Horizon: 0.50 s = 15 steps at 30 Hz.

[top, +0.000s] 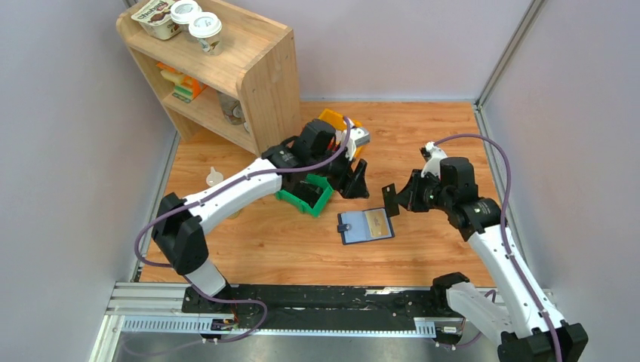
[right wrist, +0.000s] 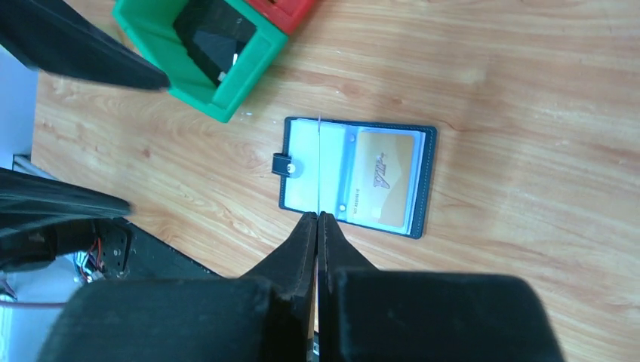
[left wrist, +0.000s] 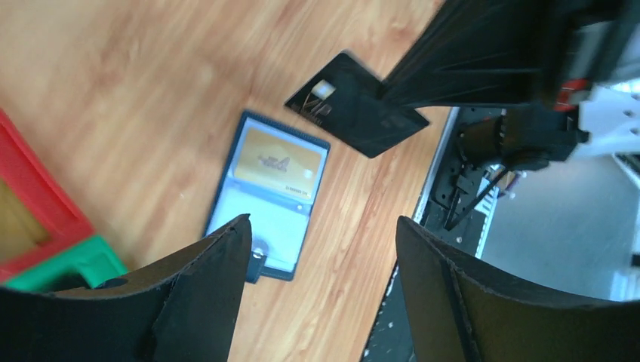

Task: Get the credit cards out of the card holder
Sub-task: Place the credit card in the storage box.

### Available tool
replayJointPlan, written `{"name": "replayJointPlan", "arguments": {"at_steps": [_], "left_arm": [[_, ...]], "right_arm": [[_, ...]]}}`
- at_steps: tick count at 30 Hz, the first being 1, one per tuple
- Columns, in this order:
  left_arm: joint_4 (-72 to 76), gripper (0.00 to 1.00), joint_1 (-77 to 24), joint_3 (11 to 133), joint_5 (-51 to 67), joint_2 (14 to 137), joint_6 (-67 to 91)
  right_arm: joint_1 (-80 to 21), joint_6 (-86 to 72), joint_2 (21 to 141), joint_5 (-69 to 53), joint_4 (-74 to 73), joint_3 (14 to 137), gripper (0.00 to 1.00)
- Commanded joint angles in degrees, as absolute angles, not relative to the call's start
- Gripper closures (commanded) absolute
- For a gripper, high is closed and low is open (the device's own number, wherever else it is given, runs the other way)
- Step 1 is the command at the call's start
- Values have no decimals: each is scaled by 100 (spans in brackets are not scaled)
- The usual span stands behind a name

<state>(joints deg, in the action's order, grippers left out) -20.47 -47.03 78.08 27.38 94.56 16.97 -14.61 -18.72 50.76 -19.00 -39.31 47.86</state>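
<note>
Card holder [top: 366,225] lies open on the table [top: 264,245], a tan card [right wrist: 385,181] inside — our right gripper [right wrist: 318,219] pinches a dark card [left wrist: 355,113] above it, left gripper [left wrist: 323,226] spread; we hold firm, lifting clear

Seen from the right wrist, the dark card [right wrist: 320,162] pinched in the right gripper [right wrist: 318,218] shows only its thin edge; its face is hidden. From the left wrist, a finger [left wrist: 204,290] of the left gripper [left wrist: 323,225] partly covers the strap tab of the card holder [left wrist: 260,219]. The lettering on the tan card [left wrist: 275,160] is blurred, and the picture's edge cuts off the red bin [left wrist: 38,200] and green bin [left wrist: 83,264].
</note>
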Motion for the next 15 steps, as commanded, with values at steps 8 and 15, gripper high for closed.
{"name": "replayJointPlan", "arguments": {"at_steps": [8,15], "left_arm": [[-4272,21,-4544,8974,4305,9176,-1871],[-4183,26,-4544,8973,5220,9123,-2521]], "right_arm": [[-1845,-607,4334,-3496,-3930,5353,100],[-2486,-89,4289,-4043,-3287,5308,100]]}}
